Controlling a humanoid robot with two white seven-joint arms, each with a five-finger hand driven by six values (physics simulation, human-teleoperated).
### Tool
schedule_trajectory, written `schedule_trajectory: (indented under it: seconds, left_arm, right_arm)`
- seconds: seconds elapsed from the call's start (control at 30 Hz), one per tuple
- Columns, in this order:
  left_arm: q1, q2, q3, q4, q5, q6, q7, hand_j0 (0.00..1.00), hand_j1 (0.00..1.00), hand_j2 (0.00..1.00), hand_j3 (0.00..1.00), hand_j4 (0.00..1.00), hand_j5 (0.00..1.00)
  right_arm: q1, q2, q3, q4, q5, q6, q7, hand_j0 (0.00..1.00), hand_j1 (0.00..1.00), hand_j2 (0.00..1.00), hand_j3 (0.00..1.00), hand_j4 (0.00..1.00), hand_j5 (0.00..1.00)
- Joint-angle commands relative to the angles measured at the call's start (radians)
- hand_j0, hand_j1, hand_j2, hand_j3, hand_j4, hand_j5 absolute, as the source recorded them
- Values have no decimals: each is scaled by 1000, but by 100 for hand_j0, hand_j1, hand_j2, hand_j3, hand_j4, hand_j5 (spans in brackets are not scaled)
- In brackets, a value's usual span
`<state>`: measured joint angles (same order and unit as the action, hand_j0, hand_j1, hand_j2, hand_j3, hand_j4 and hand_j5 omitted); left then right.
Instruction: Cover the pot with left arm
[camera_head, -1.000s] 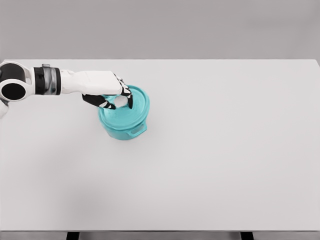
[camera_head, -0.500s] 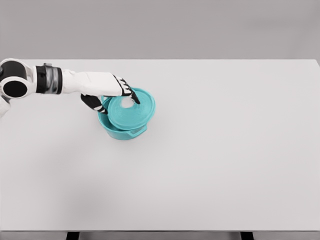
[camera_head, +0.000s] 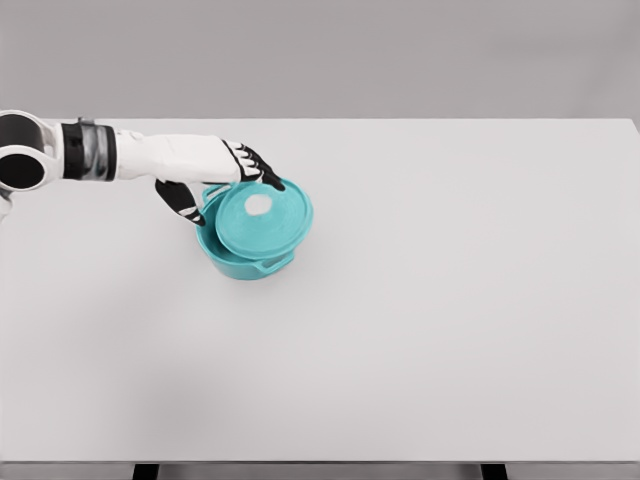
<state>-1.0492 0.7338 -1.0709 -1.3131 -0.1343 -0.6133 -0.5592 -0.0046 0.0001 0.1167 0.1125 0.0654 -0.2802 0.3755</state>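
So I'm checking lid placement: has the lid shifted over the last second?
Yes. The lid has slid right against the pot, now overhanging its right rim, and the left hand has let go.

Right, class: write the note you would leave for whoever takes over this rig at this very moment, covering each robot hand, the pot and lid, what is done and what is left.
Left robot hand: open, fingers at the lid's far rim and thumb by its left side, holding nothing.
Right robot hand: not in view.
Teal pot: on the white table, left of centre.
Teal lid: on the pot but off-centre to the right, with a crescent of the pot's opening showing on the left.
Done: lid delivered and let go.
Left: probably nudge it left to seat it, then pull the arm away.
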Motion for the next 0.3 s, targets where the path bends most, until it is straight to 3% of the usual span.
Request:
schedule_trajectory:
  seconds: [0.0,0.07,0.13,0.2,0.27]
  left_arm:
    - [-2,16,5,-11,51,2,1,100,100,100,100,100,100]
    - [-11,140,12,-90,182,2,-4,100,100,100,100,100,100]
    - [9,278,74,-106,223,2,-1,100,100,100,100,100,100]
    - [113,361,166,-115,229,2,-1,100,100,100,100,100,100]
    - [274,369,348,-110,229,2,-1,100,100,100,100,100,100]
  right_arm:
    - [0,0,0,1,1,0,0,100,100,100,100,100,100]
    - [0,0,0,1,1,0,0,100,100,100,100,100,100]
    - [0,0,0,1,1,0,0,100,100,100,100,100,100]
    - [0,0,0,1,1,0,0,100,100,100,100,100,100]
    - [0,0,0,1,1,0,0,100,100,100,100,100,100]
